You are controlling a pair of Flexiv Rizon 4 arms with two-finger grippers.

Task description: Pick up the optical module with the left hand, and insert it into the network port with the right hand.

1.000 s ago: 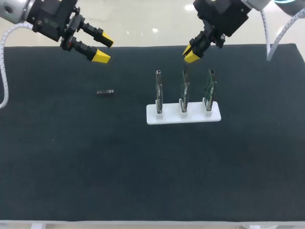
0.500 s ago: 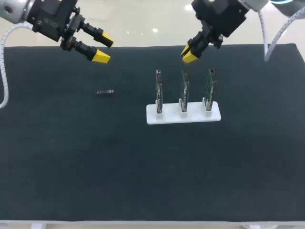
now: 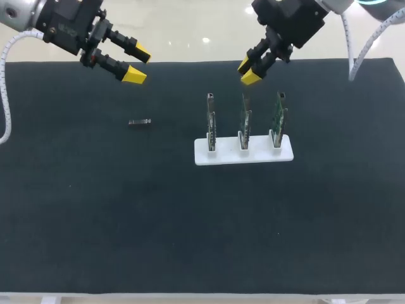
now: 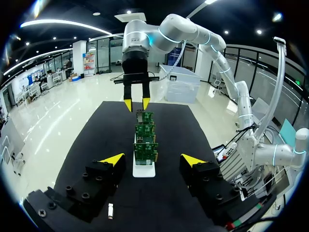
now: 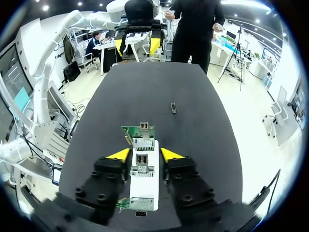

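Pick-up not begun: left gripper, fingers apart, must descend to the small grey metal optical module; right gripper likewise apart.

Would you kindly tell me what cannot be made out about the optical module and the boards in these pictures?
1. Optical module: too small in the head view to tell which end is its plug.
2. Boards: edge-on in the head view, so their faces are mostly hidden.
3. Left wrist view: the front board covers part of the two behind it.
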